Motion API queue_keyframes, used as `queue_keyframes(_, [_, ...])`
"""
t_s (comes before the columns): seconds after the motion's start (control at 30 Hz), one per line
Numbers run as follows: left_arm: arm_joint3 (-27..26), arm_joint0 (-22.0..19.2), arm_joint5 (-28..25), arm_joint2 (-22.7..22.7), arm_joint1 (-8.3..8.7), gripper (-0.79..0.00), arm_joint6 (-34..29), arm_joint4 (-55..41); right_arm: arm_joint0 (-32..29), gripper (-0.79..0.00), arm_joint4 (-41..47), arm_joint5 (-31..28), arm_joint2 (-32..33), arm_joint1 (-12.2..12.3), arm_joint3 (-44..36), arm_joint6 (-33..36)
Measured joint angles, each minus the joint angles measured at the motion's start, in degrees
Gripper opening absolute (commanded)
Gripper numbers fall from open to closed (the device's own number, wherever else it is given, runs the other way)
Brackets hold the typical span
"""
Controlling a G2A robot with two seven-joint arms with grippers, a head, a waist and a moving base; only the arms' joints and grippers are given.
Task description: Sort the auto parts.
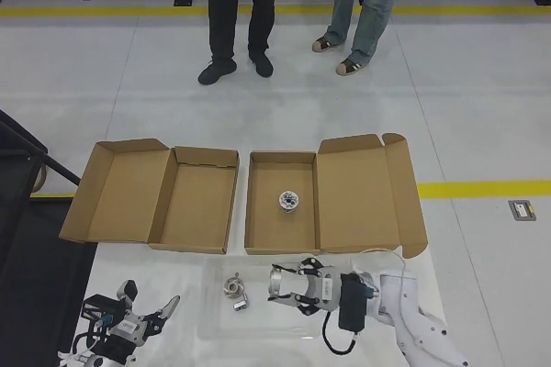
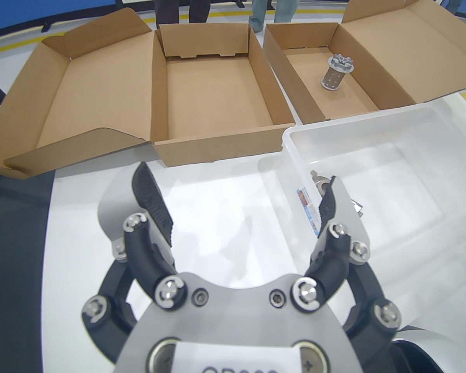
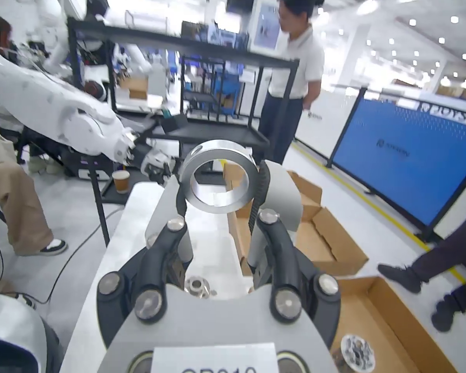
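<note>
Right gripper (image 3: 221, 192) clamps a metal ring (image 3: 222, 150); left gripper (image 2: 237, 175) gapes wide

the left gripper (image 2: 237, 174) has two black fingers (image 2: 153, 199) faced with ribbed rubber pads, joined by silver round-head screws to black linkage bars on a brushed grey plate (image 2: 237, 312), with a white label at six o'clock (its print is cut off). the right gripper (image 3: 219, 186) is built alike, with pale grey finger backs. in the top view, at five o'clock, the right arm (image 1: 415, 319) is a glossy white shell with a black cable (image 1: 335, 345) looped beside it.
</note>
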Motion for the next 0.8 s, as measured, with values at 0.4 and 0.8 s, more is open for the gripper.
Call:
queue_keyframes(0.4, [0.0, 0.0, 0.0, 0.0, 0.0, 0.0, 0.0, 0.0, 11.7, -0.785, 7.7, 6.6, -12.9, 5.7, 12.8, -5.5])
queue_keyframes(0.8, [0.0, 0.0, 0.0, 0.0, 0.0, 0.0, 0.0, 0.0, 21.2, -0.785, 31.4, 7.5, -14.2, 1.3, 18.1, 43.1])
